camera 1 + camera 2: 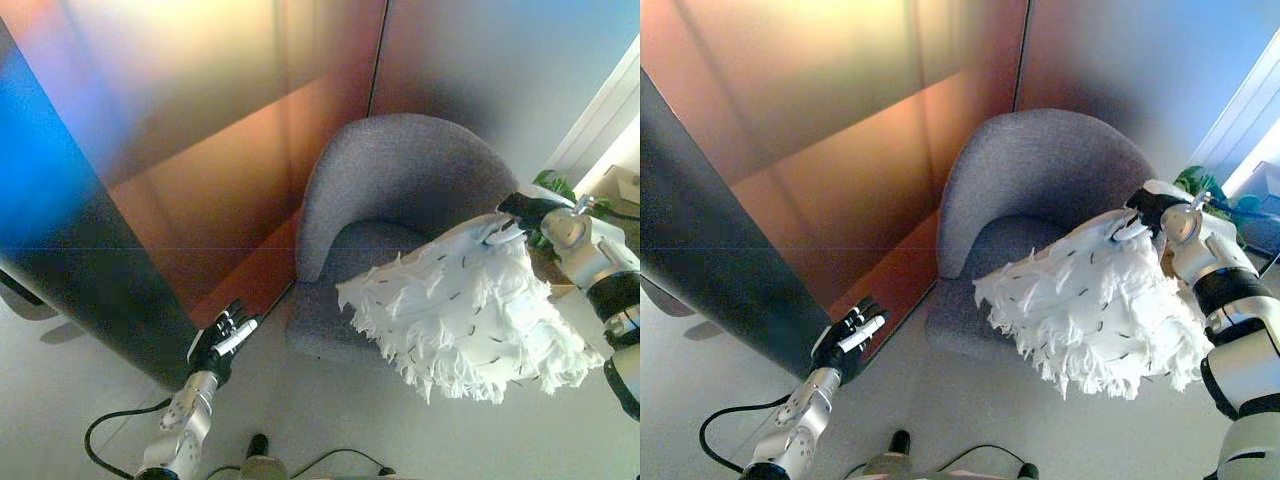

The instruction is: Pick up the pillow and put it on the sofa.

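One white, shaggy, fringed fabric pillow is held up in the air just in front of the single grey upholstered tub-shaped sofa chair, hanging above its seat edge. It is gripped at its upper corner by the right hand, whose fingers appear to be curled into the cloth, though they are partly hidden. The pillow is judged light, soft and floppy, best taken by a bunched corner or edge. The left hand is kept low and empty, fingers relaxed. One green potted plant is glimpsed behind.
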